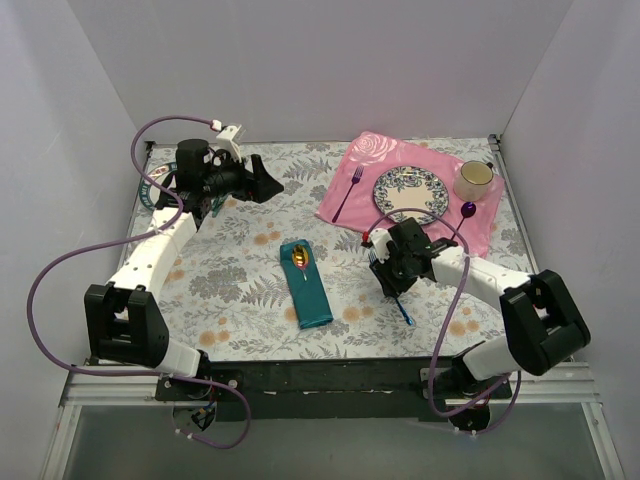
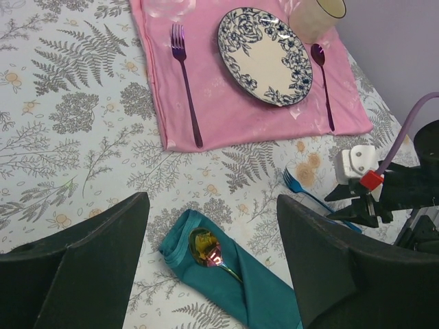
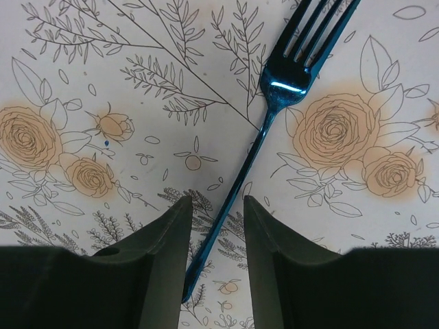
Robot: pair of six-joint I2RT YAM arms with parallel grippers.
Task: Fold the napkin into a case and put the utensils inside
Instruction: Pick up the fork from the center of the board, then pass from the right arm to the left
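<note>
Toward tabletop's near-right corner, fork: flat between right gripper's parted jaws; next, pinch handle.
Case: holds spoon.
Left gripper: wide, empty.

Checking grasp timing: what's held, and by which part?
Nothing yet: right gripper straddles the blue fork around its middle, fingers apart; left gripper empty.

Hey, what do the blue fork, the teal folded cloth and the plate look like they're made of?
Blue fork: likely metal, glossy blue coating; sharp bright glints at its neck.
Teal folded cloth: fabric with slight sheen; soft folds, stitched hem.
Plate: probably glazed ceramic; shiny highlights over blue floral print.
</note>
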